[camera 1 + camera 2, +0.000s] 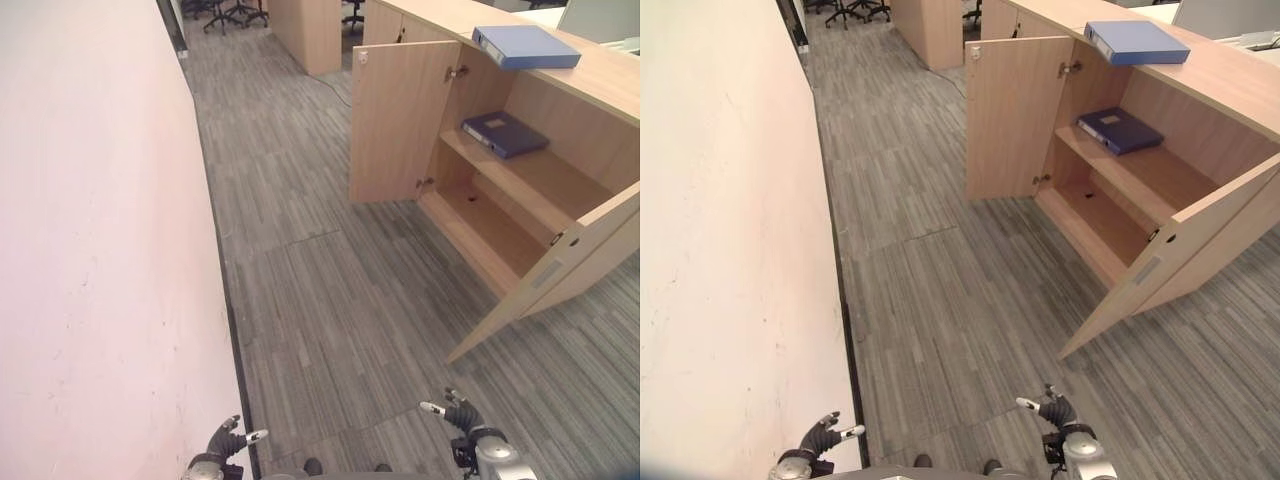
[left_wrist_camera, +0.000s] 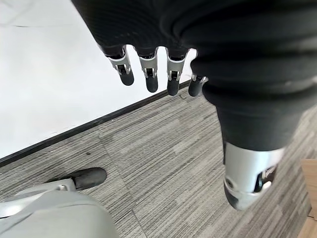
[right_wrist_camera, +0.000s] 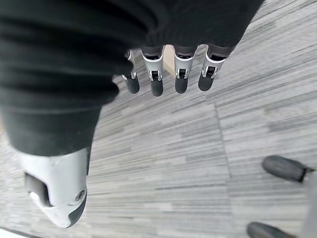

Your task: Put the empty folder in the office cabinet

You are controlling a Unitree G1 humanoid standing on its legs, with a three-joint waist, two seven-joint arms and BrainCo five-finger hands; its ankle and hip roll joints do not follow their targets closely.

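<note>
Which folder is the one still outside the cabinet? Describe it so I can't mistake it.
Find the wooden cabinet with both doors open. On its top lies a light blue folder, flat near the edge. The other folder, darker navy, lies on the upper shelf inside.

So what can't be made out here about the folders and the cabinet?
- Light blue folder on the cabinet top: whether empty, closed cover hides it.
- Dark blue folder on the upper shelf: contents likewise hidden.
- Cabinet's right end: behind the near open door, both eye views.
</note>
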